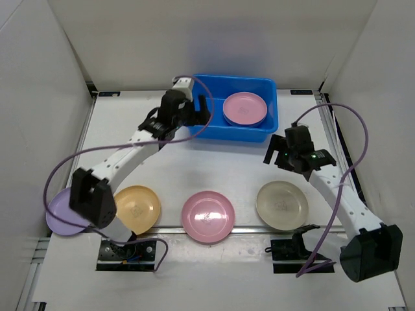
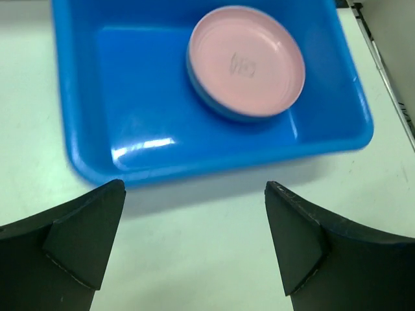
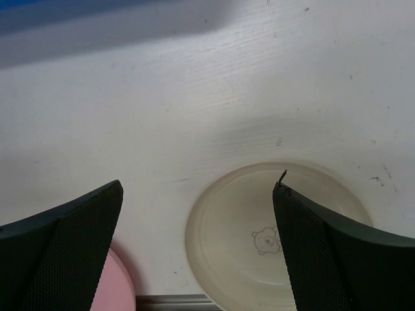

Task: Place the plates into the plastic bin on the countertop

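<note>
Because the left gripper [image 1: 194,110] is held by the left end of the plastic bin [image 1: 256,135], its jaws spread wide with nothing between them, the next pick is judged to belong to the right gripper [image 1: 279,153]. That gripper is likewise seen open and empty, and it is poised above the countertop [image 1: 214,168] between the bin and the cream plate [image 1: 281,205].

The relation that matters is shown best in the right wrist view. The cream plate [image 3: 240,240] lies below the gripper on the side away from the bin, toward the near edge of the countertop. It is framed between the spread fingers, offset somewhat toward the finger [image 3: 337,259] at that view's right rather than centred in the gap. No long axis is offered by a round plate, so any part of its rim may be taken; the rim nearest the bin, closest to the gripper, is judged the likeliest.

A loose pink plate [image 1: 207,217] is set beside the cream one, apart from it, and is cut off at the lower left of the same view. Further left, an orange-yellow plate [image 1: 137,208] and a lilac plate [image 1: 61,217] are found by the left arm's base, the lilac one partly covered by it. In the right half of the bin, a stacked pink plate [image 1: 244,108] is seen resting on what appears to be a light blue plate [image 2: 209,107].
</note>
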